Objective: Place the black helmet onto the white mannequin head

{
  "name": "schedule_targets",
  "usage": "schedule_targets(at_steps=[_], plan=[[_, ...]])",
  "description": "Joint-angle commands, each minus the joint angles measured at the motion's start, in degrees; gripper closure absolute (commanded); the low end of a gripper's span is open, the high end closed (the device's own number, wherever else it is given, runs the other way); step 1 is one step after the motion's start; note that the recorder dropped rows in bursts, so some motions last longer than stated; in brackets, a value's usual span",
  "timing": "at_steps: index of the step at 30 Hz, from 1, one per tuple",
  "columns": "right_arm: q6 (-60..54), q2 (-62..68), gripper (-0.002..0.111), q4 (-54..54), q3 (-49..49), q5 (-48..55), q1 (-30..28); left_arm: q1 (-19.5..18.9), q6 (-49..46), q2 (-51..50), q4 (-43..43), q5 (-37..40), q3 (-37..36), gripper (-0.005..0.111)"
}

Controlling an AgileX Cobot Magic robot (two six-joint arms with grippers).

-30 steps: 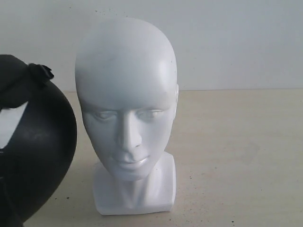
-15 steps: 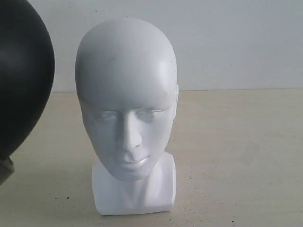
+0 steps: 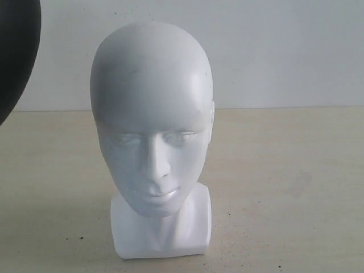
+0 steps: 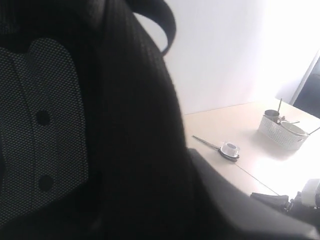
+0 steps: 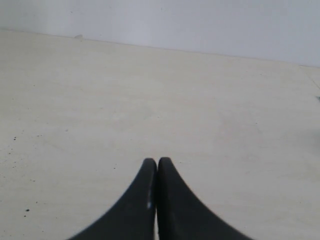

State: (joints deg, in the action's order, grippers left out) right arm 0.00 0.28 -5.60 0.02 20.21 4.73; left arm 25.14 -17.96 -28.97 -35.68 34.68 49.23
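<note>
We see the white mannequin head [image 3: 151,114] at the centre of the exterior view. It stands upright on its blocky neck base on the pale surface [image 3: 284,170], long axis vertical, crown up, face turned toward the camera. The black helmet [image 3: 17,51] shows only as a curved shell at the upper left edge, off the surface and apart from the head. In the left wrist view its dark lining and a mesh pad [image 4: 45,125] fill the left side of the frame. The left pincer is closed on the helmet. The right pincer [image 5: 157,162] is closed, tips touching, empty.
</note>
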Motion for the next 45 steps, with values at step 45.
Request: schedule_targets(at_steps=[45], plan=[[0.0, -0.3, 0.108, -0.3, 0.0, -0.7, -0.2, 4.0, 108.7, -18.4, 67.1, -83.8, 7.5, 0.102]])
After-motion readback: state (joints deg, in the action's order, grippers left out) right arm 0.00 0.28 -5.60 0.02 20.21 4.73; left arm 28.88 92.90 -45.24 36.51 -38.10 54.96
